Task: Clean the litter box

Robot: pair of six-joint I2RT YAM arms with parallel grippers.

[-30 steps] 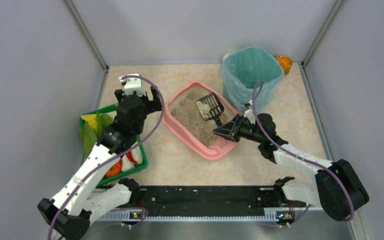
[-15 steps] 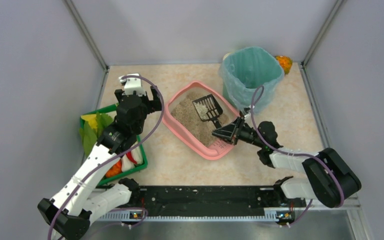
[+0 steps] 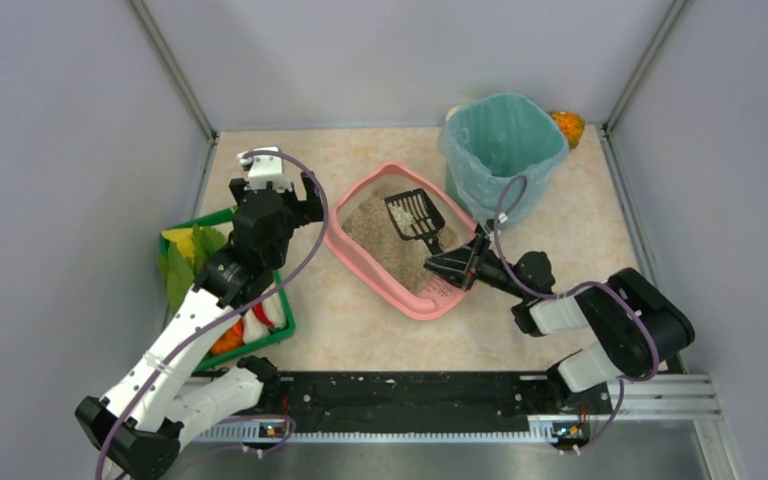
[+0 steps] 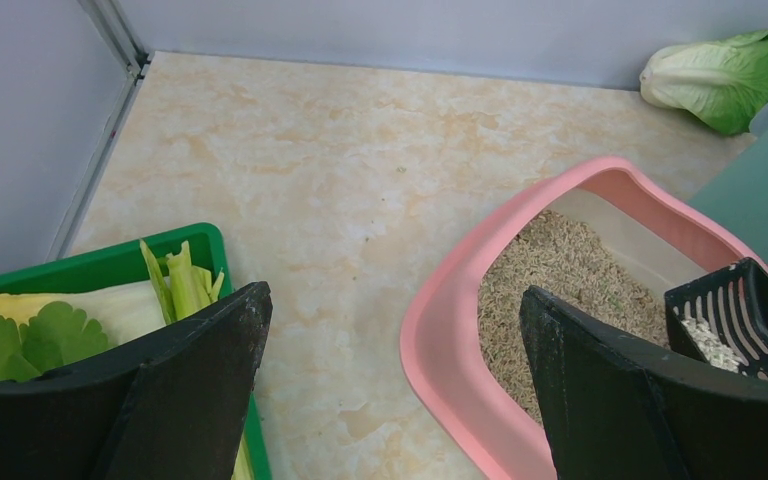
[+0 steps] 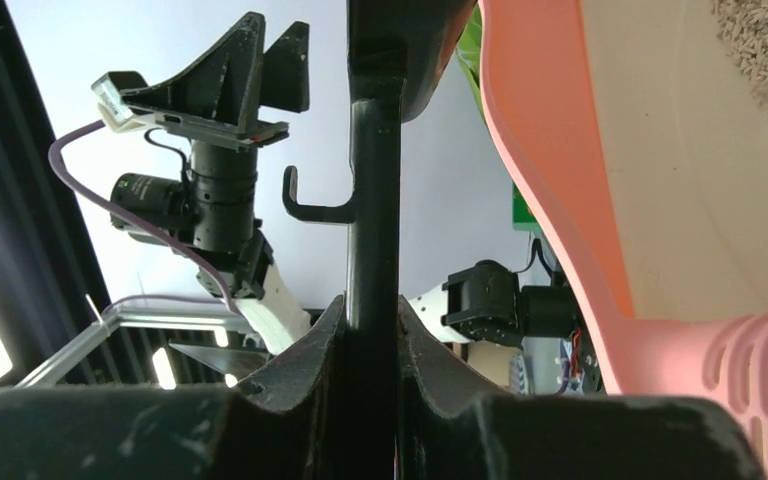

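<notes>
Far left: green tray (image 3: 282,332) of leafy and coloured items at the bench (image 3: 580,230) edge, partly under my left arm. My left end effector (image 4: 395,300) hung above the bench between that tray and the litter box (image 4: 435,340), fingers wide apart, holding nothing.

Centre: the litter box lay at an angle, slotted ledge toward my bases, beige litter (image 4: 560,260) inside. Black scoop (image 3: 415,215) had its head over the litter near the far right wall, with pale clumps in it. I could not tell whether it touched the litter.

My right end effector (image 5: 372,310) was clamped on the scoop's handle, over the slotted ledge.

Right: tall teal-lined bin (image 3: 480,172) just beside the box's far right corner, close behind the scoop. My right arm's cable looped in front of its wall. A cabbage (image 4: 725,75) lay at the back wall by the bin, and an orange item (image 3: 567,127) behind it.

Against one second before: my right elbow had folded in toward the box, the scoop head had shifted slightly left, and the left arm had not moved.
</notes>
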